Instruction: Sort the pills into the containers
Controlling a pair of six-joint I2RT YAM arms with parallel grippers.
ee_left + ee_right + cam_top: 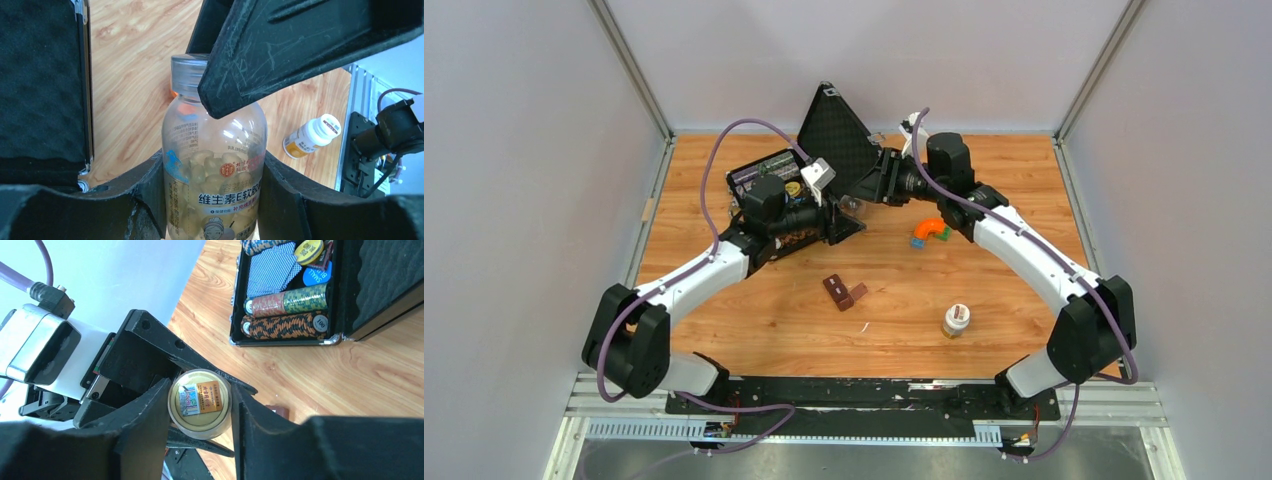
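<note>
A clear bottle (215, 145) of pale softgel pills (207, 165) is held upright between the fingers of my left gripper (212, 167), which is shut on its body. My right gripper (200, 392) is shut on the bottle's clear cap (200, 405), with one finger pressed against each side. In the left wrist view one right finger (300, 45) crosses over the cap (189, 75). From above, both grippers meet at the bottle (856, 204) beside the black case. The containers (844, 292), a small brown strip, lie on the wood at mid-table, apart from both grippers.
An open black case (769, 185) of poker chips stands at the back left, its lid (834, 125) raised. A white-capped yellow bottle (957, 320) stands near the front right. An orange and blue piece (929, 232) lies under the right arm.
</note>
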